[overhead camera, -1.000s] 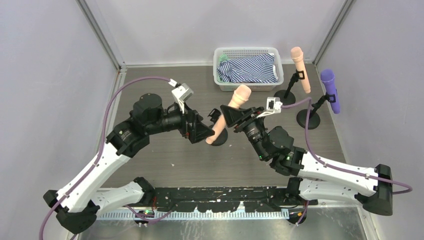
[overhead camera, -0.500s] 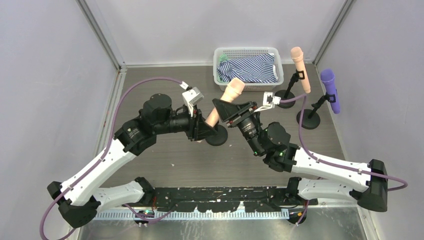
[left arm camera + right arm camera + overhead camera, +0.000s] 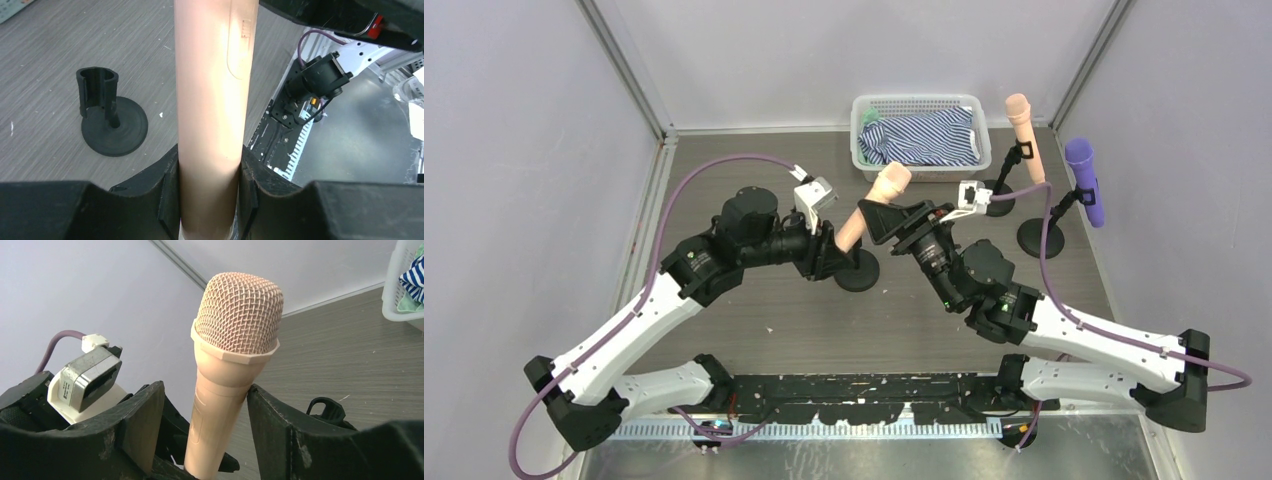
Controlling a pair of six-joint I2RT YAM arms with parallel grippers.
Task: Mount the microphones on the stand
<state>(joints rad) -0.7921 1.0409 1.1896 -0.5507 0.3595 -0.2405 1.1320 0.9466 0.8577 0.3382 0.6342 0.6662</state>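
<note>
While clamped low on its handle by the left gripper [image 3: 210,190], peach microphone [image 3: 871,205] stands tilted mid-table, near the empty stand [image 3: 112,127]; right gripper [image 3: 200,400] jaws apart (flanking its neck). Purple microphone [image 3: 1086,180] and second peach microphone [image 3: 1022,135]: on stands, far right.

The wood-grain table [image 3: 824,320] carries a white basket [image 3: 921,99] and 3 black stands [image 3: 859,272].

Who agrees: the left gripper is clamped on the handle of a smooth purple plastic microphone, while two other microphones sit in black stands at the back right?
Wrong colour: the left gripper is clamped on a smooth peach-pink plastic microphone, as the left wrist view shows. The rest holds.
</note>
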